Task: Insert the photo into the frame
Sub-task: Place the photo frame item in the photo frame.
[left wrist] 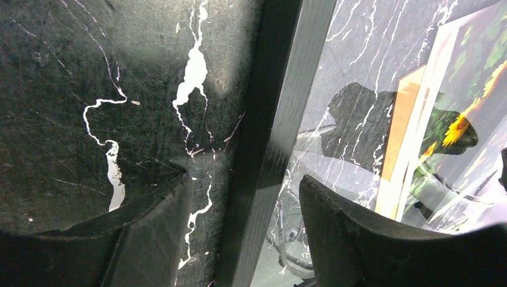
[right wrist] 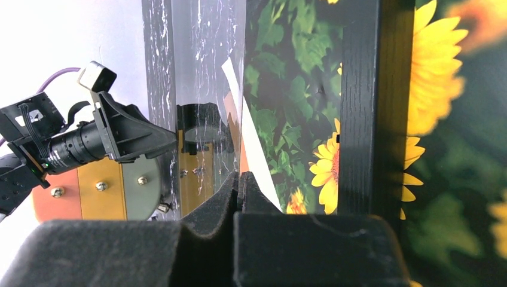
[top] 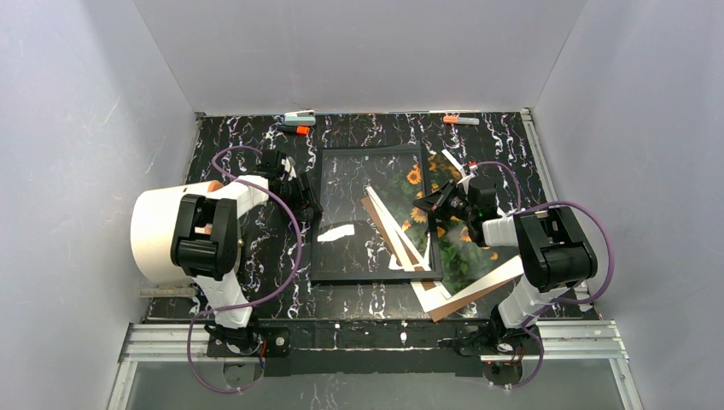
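The black frame [top: 318, 213] lies flat on the marble-patterned table, its clear pane up. The sunflower photo [top: 470, 252] lies askew under the frame's right side and sticks out to the right and front, on a brown backing board [top: 448, 309]. My left gripper [top: 304, 193] is open at the frame's left bar [left wrist: 269, 149], which runs between its fingers [left wrist: 155, 221] with a gap on each side. My right gripper [top: 433, 205] is shut on the edge of the clear pane. Its tips sit near the photo's white border [right wrist: 254, 149], left of the right bar [right wrist: 359, 107].
Orange-capped markers [top: 298, 129] [top: 461, 120] and a white clip [top: 299, 114] lie along the table's back edge. A white strip [top: 457, 162] sits behind the right gripper. White walls close in on three sides. A ruler [top: 166, 292] lies at the front left.
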`<state>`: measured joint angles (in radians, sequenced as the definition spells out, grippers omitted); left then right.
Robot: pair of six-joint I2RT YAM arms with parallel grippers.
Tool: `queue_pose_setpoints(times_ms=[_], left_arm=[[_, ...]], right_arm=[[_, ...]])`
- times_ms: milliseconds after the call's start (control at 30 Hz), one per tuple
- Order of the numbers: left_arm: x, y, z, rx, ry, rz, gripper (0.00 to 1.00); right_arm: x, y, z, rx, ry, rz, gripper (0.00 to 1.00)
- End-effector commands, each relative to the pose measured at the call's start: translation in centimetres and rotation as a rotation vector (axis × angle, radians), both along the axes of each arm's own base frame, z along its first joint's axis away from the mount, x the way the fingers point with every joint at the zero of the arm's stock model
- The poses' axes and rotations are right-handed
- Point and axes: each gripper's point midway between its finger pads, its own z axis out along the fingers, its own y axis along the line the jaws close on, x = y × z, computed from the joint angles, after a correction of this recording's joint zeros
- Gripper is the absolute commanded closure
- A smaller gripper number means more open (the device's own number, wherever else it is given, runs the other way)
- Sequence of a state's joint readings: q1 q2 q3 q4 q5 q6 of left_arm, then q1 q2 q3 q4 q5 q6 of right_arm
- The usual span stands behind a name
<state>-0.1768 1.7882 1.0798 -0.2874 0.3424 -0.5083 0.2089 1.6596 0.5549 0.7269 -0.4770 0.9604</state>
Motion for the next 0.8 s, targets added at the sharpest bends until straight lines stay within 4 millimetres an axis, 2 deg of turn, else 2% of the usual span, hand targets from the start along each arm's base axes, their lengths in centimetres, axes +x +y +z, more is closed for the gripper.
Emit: queue_pose_setpoints(times_ms=[0,400,767], left_arm=[[-1.2,0.1,-1.6,0.015,0.064,-0.019,0.38],[-1.7,0.2,-2.2,0.020,0.078,-0.028,0.38],[-1.7,0.2,-2.3,0.023,0.076,-0.042,0.32]], right_arm=[[0.0,-0.1,0.2,-0.008,-0.049,0.019,0.99],[-0.3,-0.2,-1.1,-0.044,-0.021,0.036,0.99],[-0.4,-0.4,-1.6,-0.074,-0.010,0.043,0.99]])
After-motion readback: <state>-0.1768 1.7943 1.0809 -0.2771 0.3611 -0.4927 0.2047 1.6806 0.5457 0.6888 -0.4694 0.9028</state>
